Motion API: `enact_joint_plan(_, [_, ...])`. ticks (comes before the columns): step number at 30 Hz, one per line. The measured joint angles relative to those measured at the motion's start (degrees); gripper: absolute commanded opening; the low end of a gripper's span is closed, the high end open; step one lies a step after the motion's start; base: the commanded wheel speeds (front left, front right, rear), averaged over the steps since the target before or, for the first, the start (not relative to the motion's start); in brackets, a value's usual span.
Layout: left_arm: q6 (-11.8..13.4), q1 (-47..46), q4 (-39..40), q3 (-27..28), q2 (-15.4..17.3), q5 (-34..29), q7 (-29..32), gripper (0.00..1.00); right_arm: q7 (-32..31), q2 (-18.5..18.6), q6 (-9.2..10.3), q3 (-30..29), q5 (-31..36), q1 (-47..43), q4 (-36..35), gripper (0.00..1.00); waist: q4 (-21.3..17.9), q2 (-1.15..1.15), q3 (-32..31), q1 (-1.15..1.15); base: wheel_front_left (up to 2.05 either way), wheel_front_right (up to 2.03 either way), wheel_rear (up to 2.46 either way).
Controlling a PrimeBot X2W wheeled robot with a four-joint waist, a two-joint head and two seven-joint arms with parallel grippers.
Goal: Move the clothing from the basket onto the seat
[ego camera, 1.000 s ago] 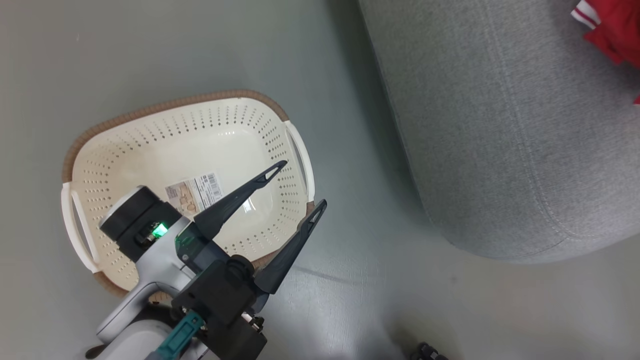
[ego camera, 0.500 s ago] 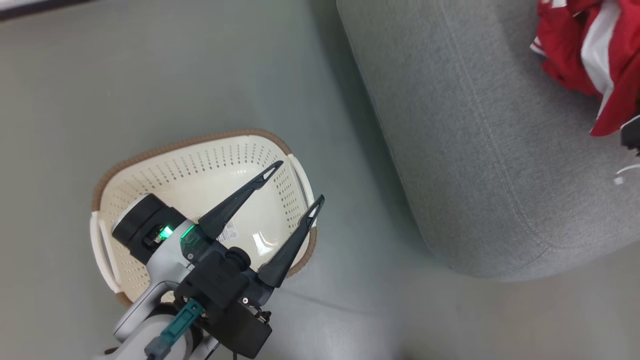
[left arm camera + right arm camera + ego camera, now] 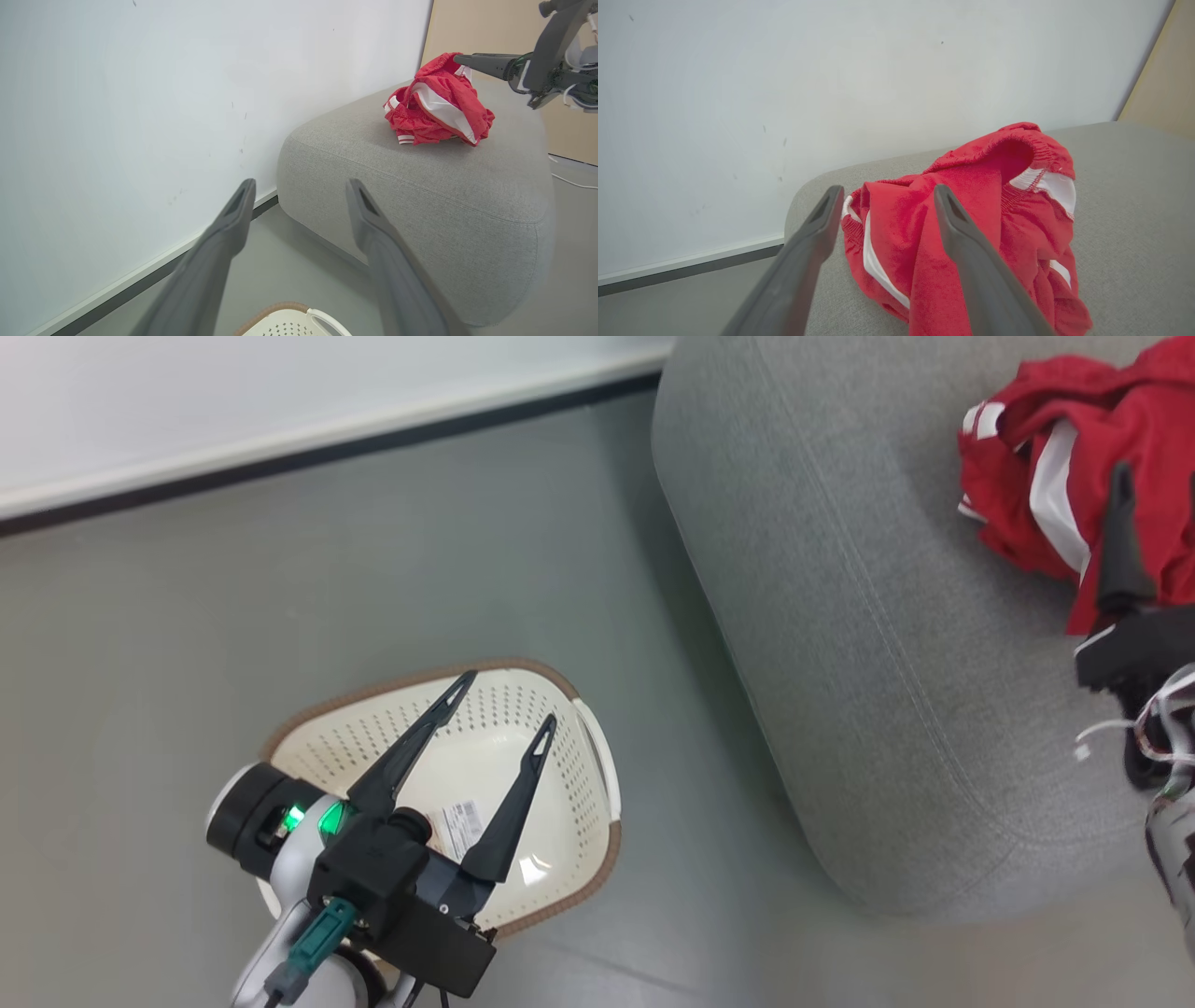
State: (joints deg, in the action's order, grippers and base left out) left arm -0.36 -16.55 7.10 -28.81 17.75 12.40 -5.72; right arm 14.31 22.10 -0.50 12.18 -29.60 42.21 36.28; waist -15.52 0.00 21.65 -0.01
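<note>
Two grippers: both stand with their long dark fingers spread wide and nothing clamped between them.
Left gripper (image 3: 509, 698): hangs over the basket with its fingers splayed above the basket's interior, holding nothing.
Right gripper (image 3: 1156, 485): at the head view's right edge, over the seat and right at the clothing. From the left wrist view its fingertip reaches the top fold of the heap, but whether it touches cannot be told.
Clothing (image 3: 1027, 485): bright red soft fabric garment with white stripes and white trim, lying in a crumpled heap on top of the seat, well apart from the basket.
Seat (image 3: 840, 616): large grey fabric-upholstered sofa with rounded edges and stitched seams, its end near the wall.
Basket (image 3: 569, 803): cream-white perforated plastic laundry basket with a brown woven rim and white side handles. It stands on the floor beside the sofa, with no garment inside.
Barcode label (image 3: 459, 823): stuck on the basket's inner bottom, between the left gripper's fingers as the head view shows it.
Floor (image 3: 373, 541): smooth grey-green.
Wall (image 3: 140, 93): plain white, with a dark strip along its foot.
</note>
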Motion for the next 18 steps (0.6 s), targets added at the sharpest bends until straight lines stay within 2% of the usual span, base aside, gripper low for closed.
enact_joint_plan(5, [2.08,1.64,-1.53,1.32,-1.35,1.55,-0.54,1.0,0.13,-1.01,1.09,0.8,1.08,-5.16,-6.36,1.0,1.42,0.0,-3.21,0.0,0.0,0.0,0.0])
enact_joint_plan(7, [3.47,3.26,-2.63,2.61,-1.55,2.18,-0.75,1.0,0.16,-2.46,1.6,2.02,1.92,-7.89,-10.2,1.0,2.47,0.0,-4.91,0.01,0.0,0.0,0.0])
enact_joint_plan(18, [5.83,7.36,-5.02,7.28,-2.16,4.75,-0.96,1.0,0.25,-5.13,4.14,6.68,5.56,-16.41,-20.29,1.0,7.11,0.0,-9.69,0.01,0.0,0.0,0.0])
